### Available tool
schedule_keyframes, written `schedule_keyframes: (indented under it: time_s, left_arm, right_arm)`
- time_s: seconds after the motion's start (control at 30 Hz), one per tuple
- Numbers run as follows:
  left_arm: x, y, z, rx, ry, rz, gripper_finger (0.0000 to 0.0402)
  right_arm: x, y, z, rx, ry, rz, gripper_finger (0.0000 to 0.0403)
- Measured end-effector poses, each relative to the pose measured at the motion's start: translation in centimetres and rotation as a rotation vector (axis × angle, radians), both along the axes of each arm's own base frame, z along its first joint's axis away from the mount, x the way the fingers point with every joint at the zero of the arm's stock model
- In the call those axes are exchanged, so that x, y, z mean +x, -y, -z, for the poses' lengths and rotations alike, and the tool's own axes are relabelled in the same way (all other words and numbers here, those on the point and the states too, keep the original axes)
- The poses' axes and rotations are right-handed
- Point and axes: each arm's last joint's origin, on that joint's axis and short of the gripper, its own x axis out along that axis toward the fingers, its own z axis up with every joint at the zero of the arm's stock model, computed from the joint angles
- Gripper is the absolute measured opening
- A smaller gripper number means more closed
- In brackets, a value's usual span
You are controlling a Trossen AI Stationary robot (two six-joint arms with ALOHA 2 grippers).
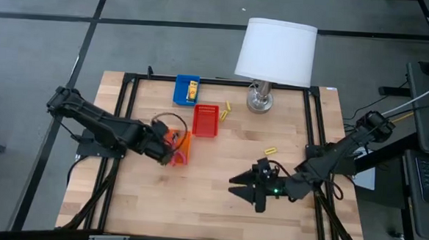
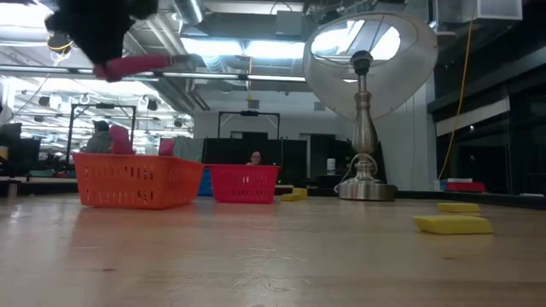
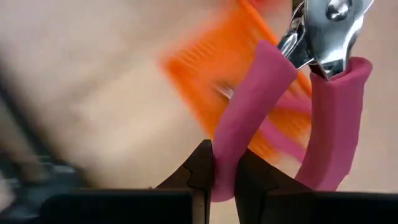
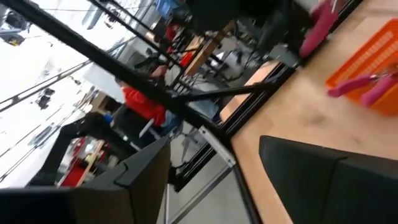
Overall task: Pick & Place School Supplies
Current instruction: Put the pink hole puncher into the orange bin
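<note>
My left gripper (image 1: 167,151) hangs over the orange tray (image 1: 184,142) and is shut on a pink-handled plier-like tool (image 3: 323,118). In the low view the tool (image 2: 136,65) is well above the orange tray (image 2: 136,183). A second pink-handled tool (image 4: 367,84) lies inside the orange tray. A yellow packet (image 1: 192,89) lies in the blue tray (image 1: 183,90). Small yellow stubs (image 1: 271,150) (image 1: 225,110) lie on the table. My right gripper (image 1: 244,191) is open and empty, high over the table's near right part. My left gripper pinches one pink handle (image 3: 225,177) of the tool between its two fingers, near that handle's free end. The other handle (image 3: 329,149) is free beside the fingers. The metal head (image 3: 326,31) points away from the gripper. The tool is lifted clear, above the orange tray.
A red tray (image 1: 206,121) stands between the orange and blue trays. A white-shaded lamp (image 1: 275,51) stands on its metal foot (image 1: 260,100) at the far middle. A black frame (image 1: 311,125) runs round the tabletop. People sit in the room behind (image 2: 253,158).
</note>
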Motion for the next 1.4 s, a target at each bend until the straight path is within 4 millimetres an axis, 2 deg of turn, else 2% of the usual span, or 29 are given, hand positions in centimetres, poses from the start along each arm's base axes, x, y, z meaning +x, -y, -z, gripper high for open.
schedule_keyframes:
  time_s: [0.07, 0.17, 0.4, 0.57, 0.8, 1.07, 1.23, 1.4]
  left_arm:
    - [0.8, 0.4, 1.0, -0.132, 0.033, 0.067, 0.0031]
    - [1.3, 0.7, 1.5, -0.221, 0.078, 0.011, 0.0031]
    - [-0.5, 0.4, 1.9, -0.451, -0.006, -0.083, 0.0031]
    - [-1.2, -1.5, 2.5, -0.628, -0.059, -0.114, 0.0031]
    - [-0.4, -5.3, 2.8, -0.830, -0.052, -0.150, 0.0031]
    - [1.4, -6.6, 5.4, -0.787, -0.151, -0.285, 0.0031]
    - [3.0, -6.8, 6.6, -0.768, -0.124, -0.341, 0.0031]
    - [3.5, -7.3, 7.3, -0.783, -0.137, -0.387, 0.0031]
  right_arm:
    - [0.0, -0.1, 0.0, -0.001, 0.000, -0.006, 0.0239]
    - [-0.1, -0.2, 0.0, 0.000, 0.000, -0.013, 0.0230]
    - [-1.1, -1.3, -0.1, 0.010, 0.012, -0.011, 0.0218]
    - [-1.7, -1.8, -0.1, -0.007, 0.014, 0.022, 0.0217]
    - [-1.8, -1.9, 0.0, -0.040, 0.016, 0.011, 0.0217]
    - [-1.8, -1.9, 0.0, -0.079, 0.018, 0.006, 0.0216]
    - [-1.8, -1.9, 0.0, -0.085, 0.018, 0.005, 0.0216]
    - [-1.8, -2.0, 0.0, -0.086, 0.017, -0.019, 0.0217]
